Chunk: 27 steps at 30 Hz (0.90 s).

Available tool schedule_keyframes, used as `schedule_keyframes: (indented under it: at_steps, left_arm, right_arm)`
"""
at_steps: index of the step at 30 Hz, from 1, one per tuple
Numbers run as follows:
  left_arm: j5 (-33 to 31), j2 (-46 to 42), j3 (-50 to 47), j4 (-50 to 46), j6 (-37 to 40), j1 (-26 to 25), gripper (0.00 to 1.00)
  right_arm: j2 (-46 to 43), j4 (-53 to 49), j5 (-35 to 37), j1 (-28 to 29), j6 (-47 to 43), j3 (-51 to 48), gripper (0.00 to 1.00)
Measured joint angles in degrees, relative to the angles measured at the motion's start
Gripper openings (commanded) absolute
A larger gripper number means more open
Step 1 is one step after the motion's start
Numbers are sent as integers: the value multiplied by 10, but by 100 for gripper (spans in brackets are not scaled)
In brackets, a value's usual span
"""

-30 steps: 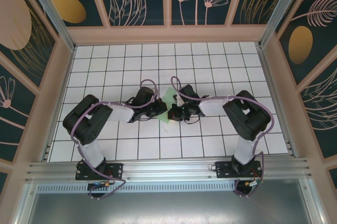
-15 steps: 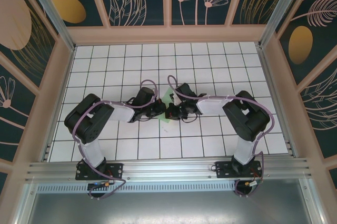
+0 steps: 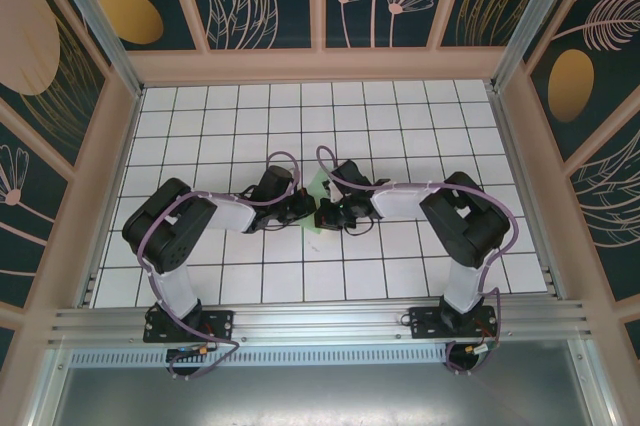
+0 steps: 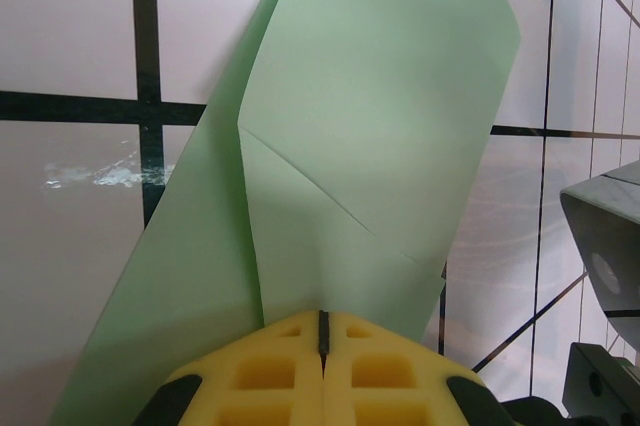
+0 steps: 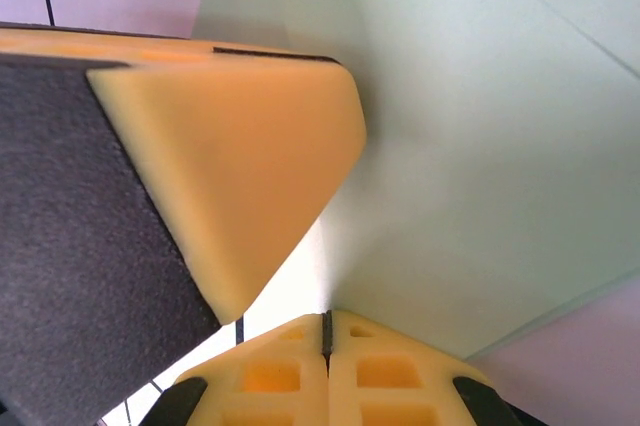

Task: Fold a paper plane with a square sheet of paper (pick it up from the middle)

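Both the left gripper and right gripper clamp the thin pale green square sheet of paper; uneven pulling could tear it.

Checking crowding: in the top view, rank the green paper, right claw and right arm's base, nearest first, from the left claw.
1. Green paper, pinched in the left claw.
2. Right claw, just to its right.
3. Right arm's base, well off to the near right.

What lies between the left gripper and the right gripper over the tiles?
The partly folded pale green paper sheet, seen in the top view. The left gripper and right gripper are both shut on it, with nothing else between them.
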Motion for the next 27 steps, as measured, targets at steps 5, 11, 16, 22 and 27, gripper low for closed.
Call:
schedule_keyframes:
  at_steps: [5,11,16,22,27]
  left_arm:
    - [0,0,0,0,0,0,0]
    - [-4,0,0,0,0,0,0]
    - [-4,1,0,1,0,0,0]
    - [-4,2,0,2,0,0,0]
    - [-5,2,0,2,0,-1,0]
  right_arm:
    - [-1,1,2,0,-11,-2,0]
    - [-8,1,2,0,-32,-10,0]
    - [-15,6,-7,0,-46,-22,0]
    - [-16,6,-10,0,-61,-24,0]
    - [-16,5,-11,0,-71,-24,0]
